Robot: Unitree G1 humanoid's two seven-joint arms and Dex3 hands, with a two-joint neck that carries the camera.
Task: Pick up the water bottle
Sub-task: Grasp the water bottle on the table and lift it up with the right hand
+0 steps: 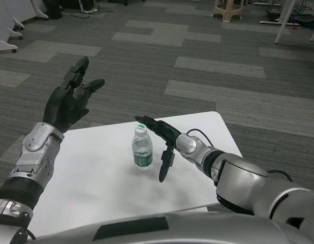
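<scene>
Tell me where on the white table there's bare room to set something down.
Bare tabletop lies left of the water bottle, out to the left edge, and along the near edge. It is crowded right of the bottle, where the right robot hand reaches in. The left robot hand is raised above the far-left corner.

Water bottle (142, 150): clear plastic, faint sheen, green printed label band, white cap with green top. Table (96, 178): smooth white top, matt with soft glare. Left hand (70, 100) and right hand (162, 140): black, matt plastic look. Forearms: brushed silver metal, satin gloss, black ribbed cuff at left wrist. Floor: carpet tiles, grey, coarse ribbed weave, lighter and darker patches. Stool (229, 8) far back: pale wood look.
</scene>
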